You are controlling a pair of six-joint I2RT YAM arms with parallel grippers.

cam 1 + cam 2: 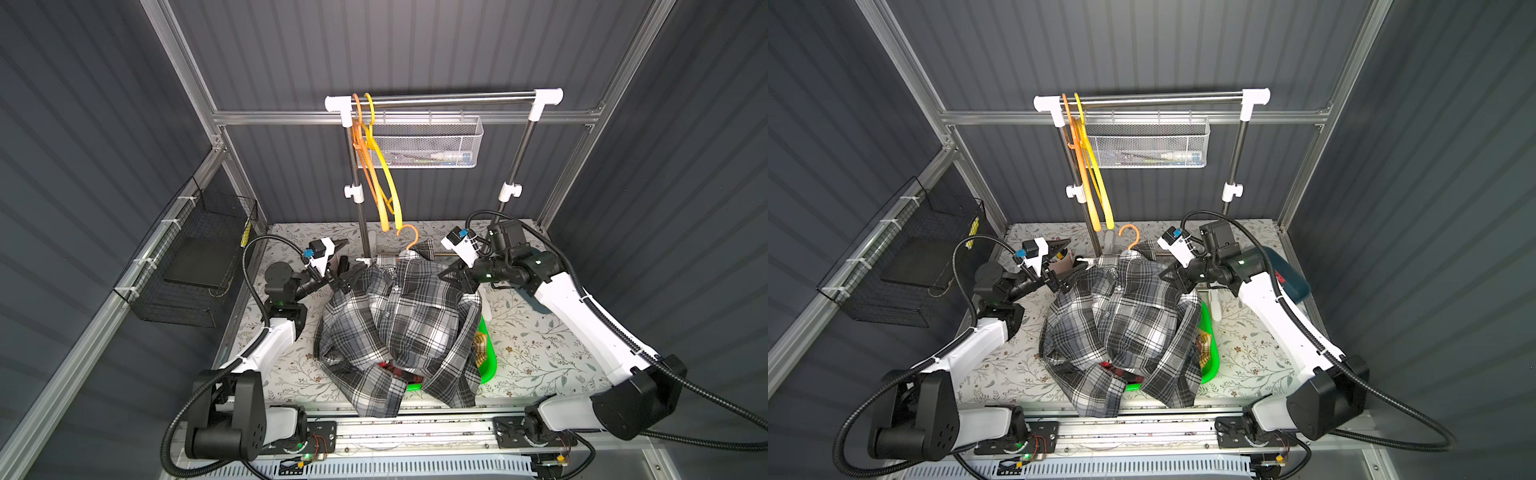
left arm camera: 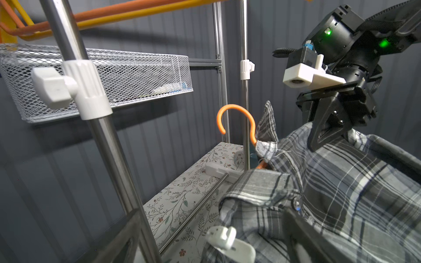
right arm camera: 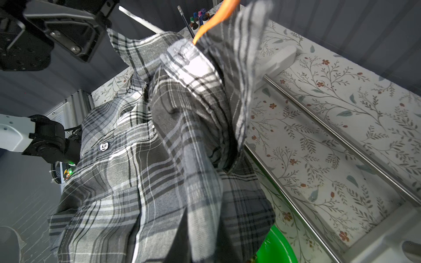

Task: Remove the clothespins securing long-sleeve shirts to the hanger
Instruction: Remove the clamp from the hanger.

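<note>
Dark grey ribbed walls enclose a floral-patterned surface (image 1: 540, 353) with a steel clothes rail (image 1: 440, 99) at the back. A grey, black and white plaid long-sleeve shirt (image 1: 399, 316) hangs collar toward the rail, hem toward the front. A pale plastic clothespin (image 2: 227, 239) clips one shoulder, lying roughly level and jutting sideways beside the spread left tool (image 1: 347, 259). The right tool (image 1: 449, 276), pressed together, pinches the other shoulder.

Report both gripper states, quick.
Left gripper: open, white clothespin between its jaws.
Right gripper: shut on the grey plaid shirt at its shoulder.
</note>
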